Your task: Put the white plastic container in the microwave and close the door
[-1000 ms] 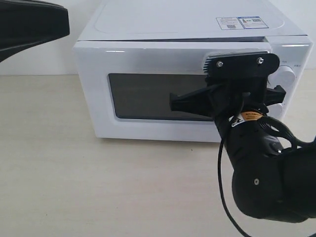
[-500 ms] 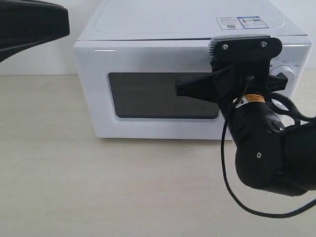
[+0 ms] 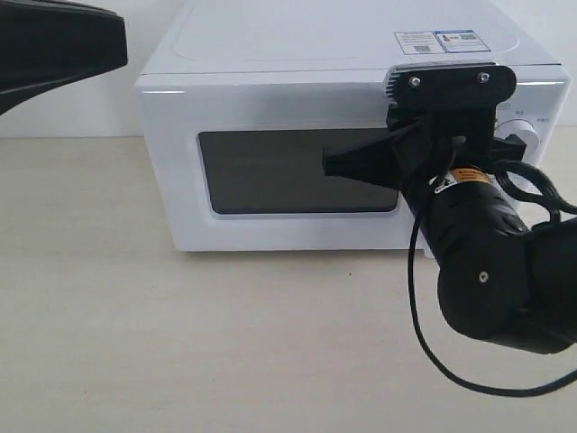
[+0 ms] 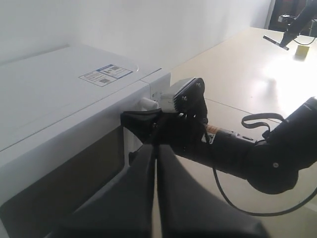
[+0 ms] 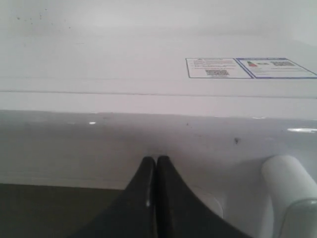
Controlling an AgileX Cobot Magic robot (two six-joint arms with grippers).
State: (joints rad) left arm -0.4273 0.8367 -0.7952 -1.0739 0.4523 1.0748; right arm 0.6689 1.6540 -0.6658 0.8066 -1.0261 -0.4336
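Microwave: one, door flush shut. Two pincers, both pinched closed: right gripper at door's upper right edge, left gripper far left. Table open nearside.

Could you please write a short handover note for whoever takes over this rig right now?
left gripper: shut, empty, held clear of the microwave.
right gripper: shut, empty, tips at the upper front of the door, above the window and near its right end.
Door: looks closed, flush with the microwave's front.
white plastic container: not in view; the dark window does not show whether it is inside.
Done: the door appears shut.
Left: check that the container is inside, then back the right arm away.
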